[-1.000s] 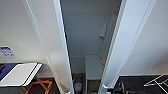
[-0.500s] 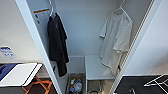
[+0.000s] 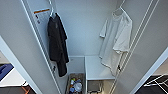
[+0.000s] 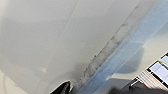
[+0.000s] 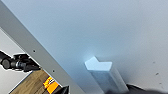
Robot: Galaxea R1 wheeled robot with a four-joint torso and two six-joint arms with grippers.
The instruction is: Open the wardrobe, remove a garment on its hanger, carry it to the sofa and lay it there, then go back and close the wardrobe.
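The wardrobe [image 3: 82, 37] stands open, its two white doors [image 3: 22, 50] swung wide to either side. Inside on the right hangs the garment [image 3: 116, 42], a white T-shirt, on its pale hanger [image 3: 119, 10]. A black garment [image 3: 58, 45] hangs on the left. The left wrist view looks closely at a white door panel [image 4: 50, 37] with a pale blue edge, and a dark bit of my left gripper [image 4: 63, 89] sits right by it. In the right wrist view a white door handle [image 5: 105, 72] juts out of the door, with a dark part of my right gripper [image 5: 140, 89] next to it.
A white shelf [image 3: 96, 68] sits low in the wardrobe under the T-shirt. A basket of small items [image 3: 75, 85] stands on the wardrobe floor. A blue and white surface [image 3: 6, 71] lies past the left door. Wooden flooring [image 5: 32, 82] shows beyond the right door's edge.
The two doors have swung much wider apart. A second ago only a narrow gap showed; now the whole interior with both garments is exposed.
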